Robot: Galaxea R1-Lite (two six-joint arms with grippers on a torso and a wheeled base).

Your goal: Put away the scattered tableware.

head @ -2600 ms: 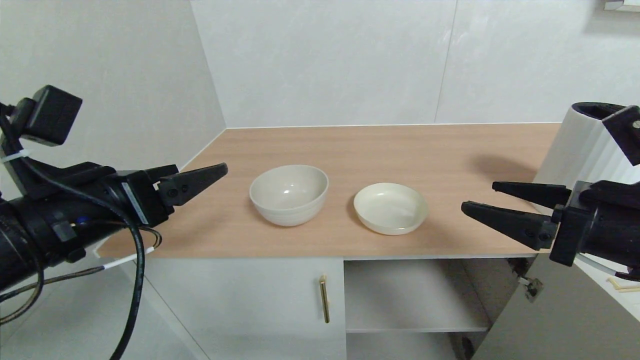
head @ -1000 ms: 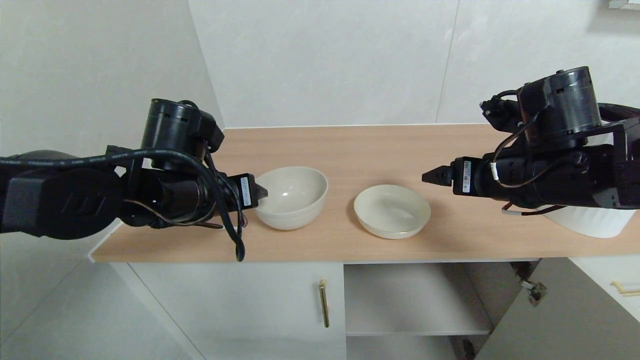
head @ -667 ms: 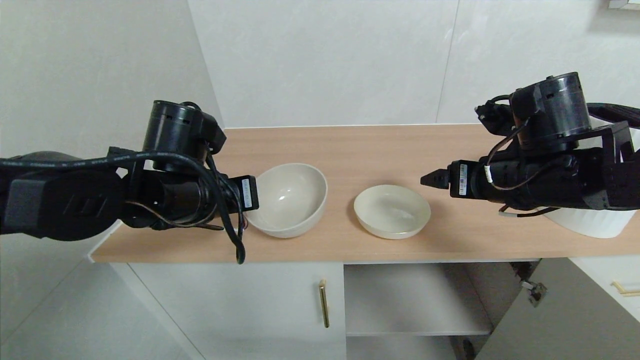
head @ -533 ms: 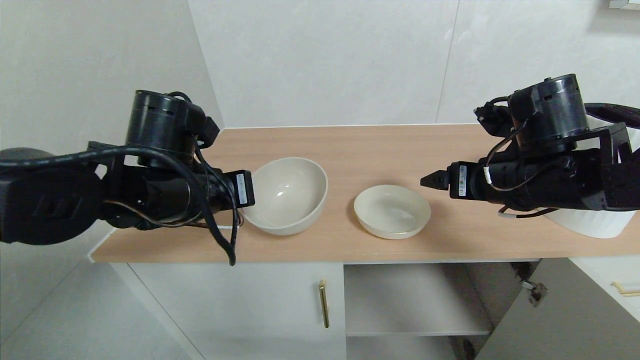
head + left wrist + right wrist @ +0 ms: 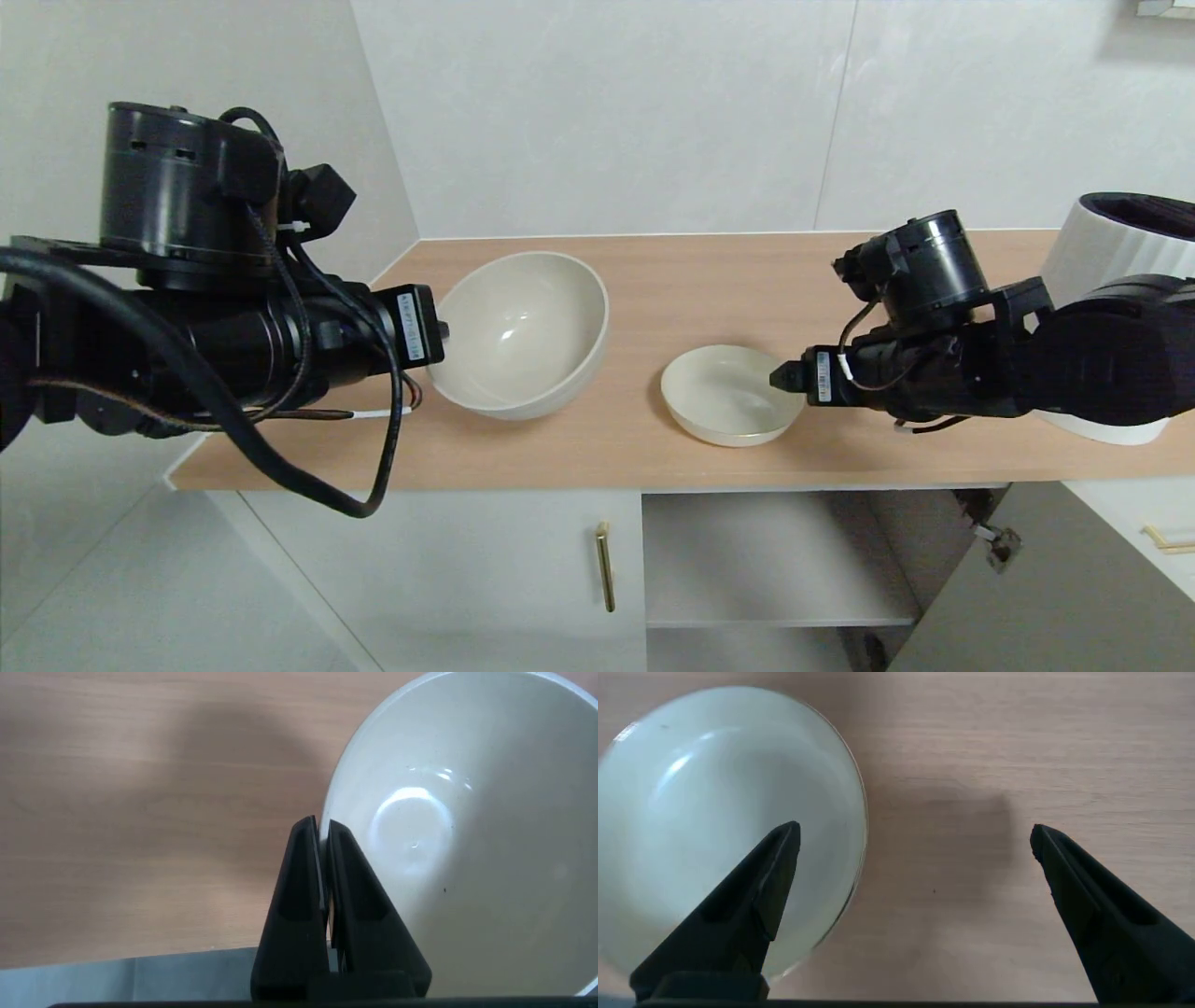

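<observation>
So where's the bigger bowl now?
Head view, left side: the bigger bowl is held tilted by its rim in the left gripper, the shallow bowl to its right.

A light wooden surface (image 5: 709,271) meets white wall tiles (image 5: 607,112). At its right end stands a white ribbed cylindrical container (image 5: 1111,243). Below, a white cabinet door (image 5: 467,569) with a slim brass handle (image 5: 605,560) adjoins an open white shelf (image 5: 766,583).

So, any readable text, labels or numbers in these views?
On the black left gripper, left white sticker: print too small to read.
On the black right gripper, right white sticker: also too small to read.
On the deep cream ceramic bowl, shallow cream ceramic bowl, light wooden countertop: none.
</observation>
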